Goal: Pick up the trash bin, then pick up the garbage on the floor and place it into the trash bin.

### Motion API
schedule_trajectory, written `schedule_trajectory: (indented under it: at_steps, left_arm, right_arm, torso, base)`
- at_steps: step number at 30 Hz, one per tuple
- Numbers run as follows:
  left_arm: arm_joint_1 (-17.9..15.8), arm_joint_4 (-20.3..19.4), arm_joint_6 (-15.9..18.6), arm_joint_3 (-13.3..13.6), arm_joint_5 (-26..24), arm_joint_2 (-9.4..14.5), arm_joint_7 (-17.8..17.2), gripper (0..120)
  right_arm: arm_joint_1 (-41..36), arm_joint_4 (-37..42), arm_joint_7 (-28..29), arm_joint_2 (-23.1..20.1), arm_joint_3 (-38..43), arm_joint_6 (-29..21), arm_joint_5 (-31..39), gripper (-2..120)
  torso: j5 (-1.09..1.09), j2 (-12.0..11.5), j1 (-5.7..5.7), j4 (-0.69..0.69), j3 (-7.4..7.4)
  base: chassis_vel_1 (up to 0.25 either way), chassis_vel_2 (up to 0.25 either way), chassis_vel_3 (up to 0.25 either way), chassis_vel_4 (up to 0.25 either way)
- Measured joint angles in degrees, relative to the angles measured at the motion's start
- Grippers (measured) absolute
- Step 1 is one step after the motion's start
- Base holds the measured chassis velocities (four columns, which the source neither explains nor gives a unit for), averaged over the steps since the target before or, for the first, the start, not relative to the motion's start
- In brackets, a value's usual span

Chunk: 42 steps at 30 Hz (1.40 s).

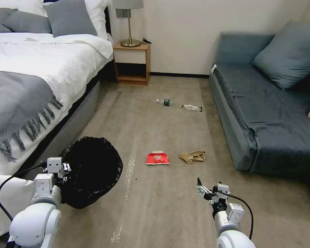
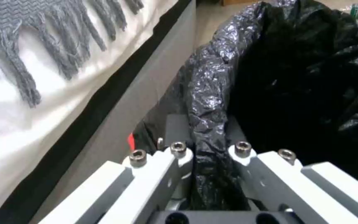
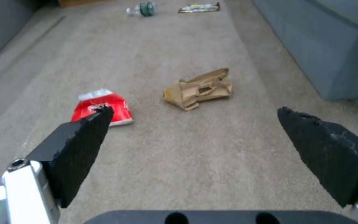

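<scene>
Spread wide and hovering over the carpet, the right claw (image 3: 195, 137) is facing the light, crinkly tan-brown paper packaging, best pinched at an edge, while the left claw (image 2: 208, 152) is gripping the bin (image 1: 93, 170) rim beside the bed.

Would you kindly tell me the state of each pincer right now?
Left pincer: shut on the black-bag-lined trash bin rim.
Right pincer: open, holding nothing, above the carpet.

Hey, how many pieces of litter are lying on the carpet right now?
4. A red snack packet beside crumpled tan-brown paper packaging, nearer the robot; a small clear green-labelled bottle beside a long yellow-white wrapper, nearer the nightstand. More could be hidden behind the bag-lined bin.
</scene>
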Motion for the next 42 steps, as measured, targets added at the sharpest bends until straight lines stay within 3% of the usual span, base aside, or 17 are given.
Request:
schedule_trajectory:
  at_steps: [42]
  left_arm:
    - [0.23,0.91,-1.19,-0.57,-0.09,0.24,0.55,4]
  right_arm:
    - [-0.35,-1.38,-0.38,1.15,-0.26,1.20,-1.04,100]
  torso:
    - [0.00,0.00,0.00,0.00,0.00]
  base:
    - [-0.076,0.068,0.071,-0.073]
